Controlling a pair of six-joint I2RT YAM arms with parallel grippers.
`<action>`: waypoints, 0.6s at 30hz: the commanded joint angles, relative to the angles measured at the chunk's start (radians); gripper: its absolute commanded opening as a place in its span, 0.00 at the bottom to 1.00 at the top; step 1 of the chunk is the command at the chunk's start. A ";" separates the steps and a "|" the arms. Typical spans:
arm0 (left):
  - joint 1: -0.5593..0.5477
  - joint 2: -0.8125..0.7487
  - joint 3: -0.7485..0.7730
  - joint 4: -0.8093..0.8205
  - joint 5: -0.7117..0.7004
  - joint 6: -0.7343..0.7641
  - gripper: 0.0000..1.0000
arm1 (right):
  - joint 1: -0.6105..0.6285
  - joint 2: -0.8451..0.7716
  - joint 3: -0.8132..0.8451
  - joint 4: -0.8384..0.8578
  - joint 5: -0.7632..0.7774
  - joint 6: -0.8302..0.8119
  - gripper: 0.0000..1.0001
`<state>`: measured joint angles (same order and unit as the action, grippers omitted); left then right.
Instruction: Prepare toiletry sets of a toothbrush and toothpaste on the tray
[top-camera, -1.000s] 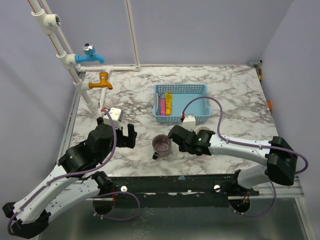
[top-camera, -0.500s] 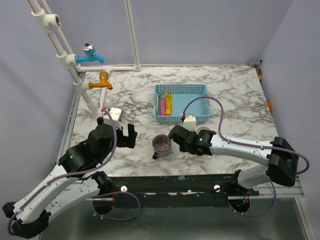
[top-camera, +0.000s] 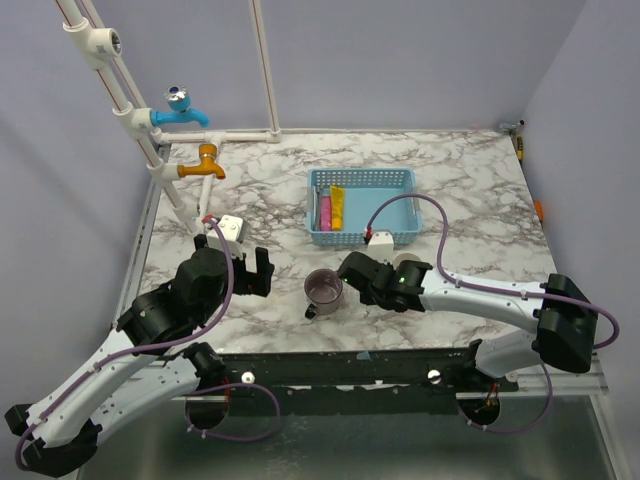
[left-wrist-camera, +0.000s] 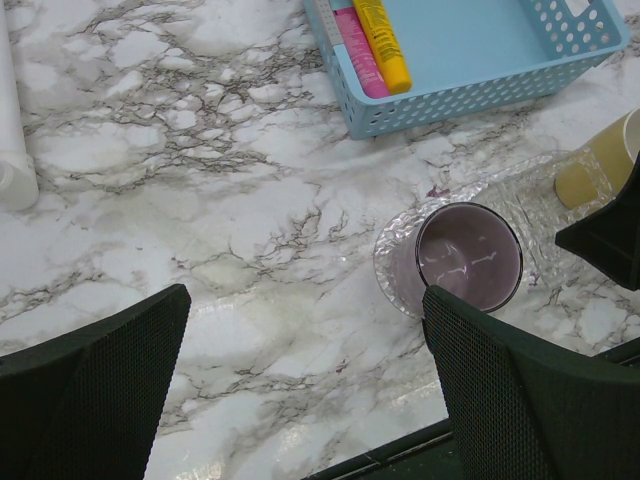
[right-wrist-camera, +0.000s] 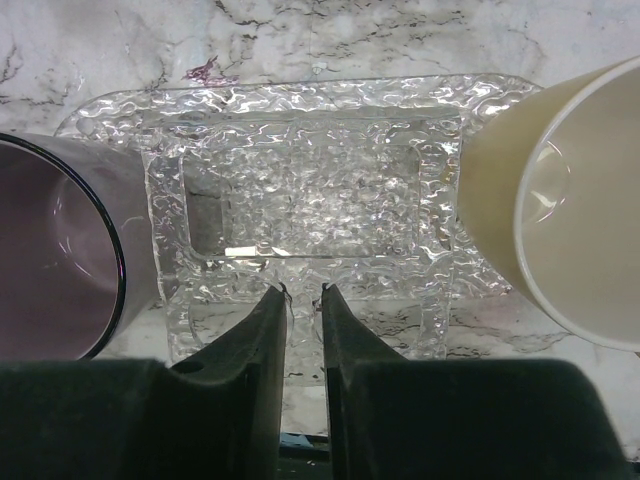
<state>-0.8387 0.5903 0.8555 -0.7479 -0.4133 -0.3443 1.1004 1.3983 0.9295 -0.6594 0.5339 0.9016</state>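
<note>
A clear textured tray (right-wrist-camera: 310, 170) lies on the marble, with a mauve cup (right-wrist-camera: 50, 250) on its left end and a cream mug (right-wrist-camera: 570, 230) on its right end. My right gripper (right-wrist-camera: 303, 295) is nearly shut above the tray's near rim, the jaws a narrow slit apart. In the top view it (top-camera: 352, 268) sits just right of the mauve cup (top-camera: 323, 289). A yellow toothpaste tube (top-camera: 338, 207) and a magenta-pink one (top-camera: 325, 210) lie in the blue basket (top-camera: 390, 180). My left gripper (left-wrist-camera: 305, 370) is open and empty above bare marble, left of the cup (left-wrist-camera: 468, 257). No toothbrush shows clearly.
The blue basket (left-wrist-camera: 470, 90) stands behind the tray, with the yellow tube (left-wrist-camera: 382, 40) and pink tube (left-wrist-camera: 358, 55) along its left wall. Blue and orange taps (top-camera: 185, 110) on white pipes stand at the back left. The table's front edge is just below both grippers.
The right wrist has shifted very slightly. Nothing else has visibly moved.
</note>
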 joint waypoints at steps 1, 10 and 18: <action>0.005 0.003 -0.009 -0.012 -0.027 -0.009 0.99 | 0.004 -0.015 -0.013 -0.009 0.017 0.020 0.19; 0.007 0.006 -0.009 -0.011 -0.026 -0.009 0.99 | 0.003 -0.016 0.016 -0.025 0.029 0.022 0.31; 0.007 0.006 -0.009 -0.009 -0.023 -0.007 0.99 | 0.004 -0.023 0.073 -0.066 0.047 0.010 0.34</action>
<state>-0.8375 0.5941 0.8555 -0.7483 -0.4133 -0.3443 1.1004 1.3983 0.9474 -0.6842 0.5358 0.9085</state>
